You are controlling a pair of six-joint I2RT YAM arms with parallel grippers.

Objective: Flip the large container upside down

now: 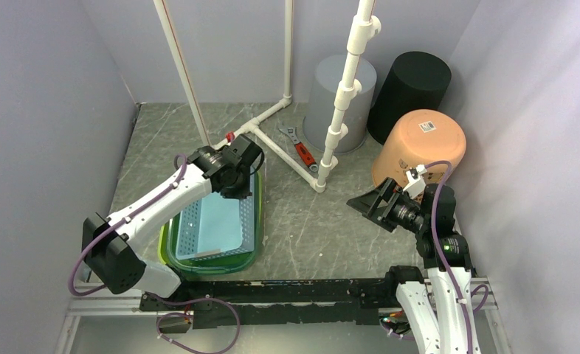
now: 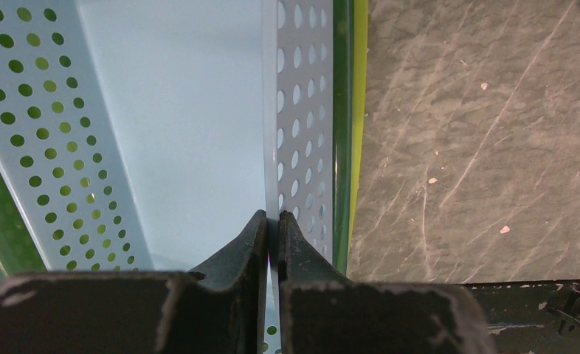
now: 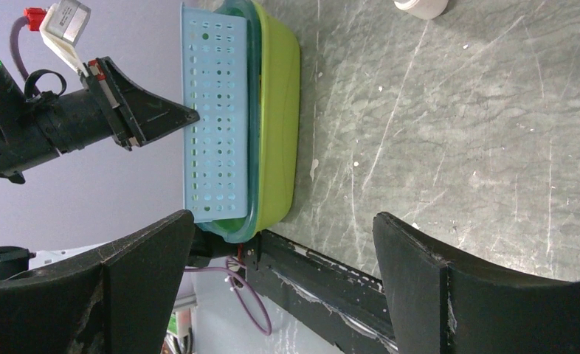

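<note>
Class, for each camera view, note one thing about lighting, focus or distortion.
Top external: soft, even light, faint shadows, walls splayed outward. Left wrist: the left pincer, shut on the blue basket, is dark against its bright, sharp wall. Right wrist: picture lies sideways; the open right pincer looms dark.

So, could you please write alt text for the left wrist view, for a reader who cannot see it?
The left pincer, shut, pinches one side wall of a blue perforated basket from above. The basket sits inside a green tub, with the grey marbled table filling the right of the picture.
</note>
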